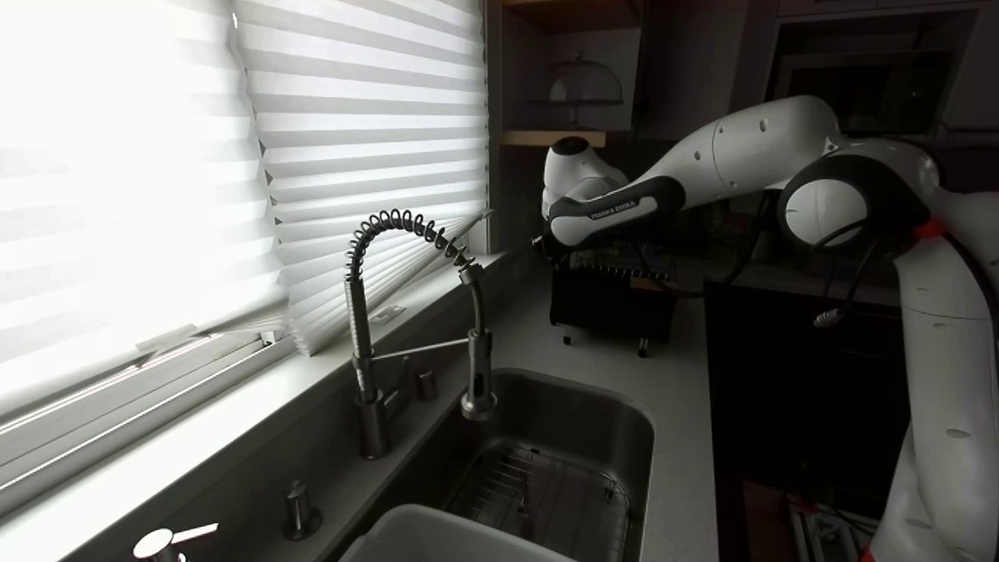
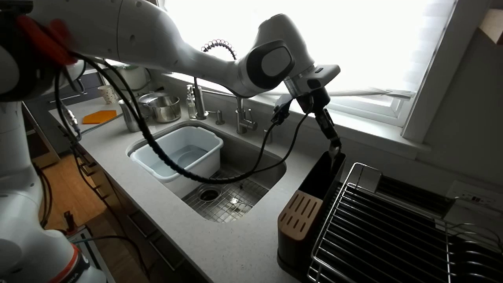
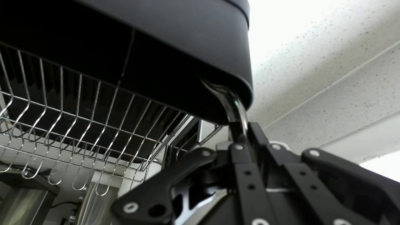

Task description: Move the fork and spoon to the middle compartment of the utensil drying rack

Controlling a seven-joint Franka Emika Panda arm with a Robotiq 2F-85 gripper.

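The black utensil drying rack (image 2: 289,247) stands on the counter beside the sink, with a slotted wooden cover over one end. It also shows in an exterior view (image 1: 613,308) and in the wrist view (image 3: 203,34), where a thin divider parts two dark compartments. My gripper (image 2: 335,142) is at the end compartment farthest from the wooden cover. In the wrist view its fingers (image 3: 245,129) are closed around a shiny metal utensil (image 3: 232,104) that slants down into that end compartment. Its lower part is hidden, so I cannot tell fork from spoon, or one piece from two.
A wire dish rack (image 2: 377,228) adjoins the holder. The sink (image 2: 271,177) holds a white tub (image 2: 214,161). The coiled-spring faucet (image 1: 355,328) rises behind the sink. The window sill (image 2: 365,125) and wall are close to my gripper. Cables hang from the arm.
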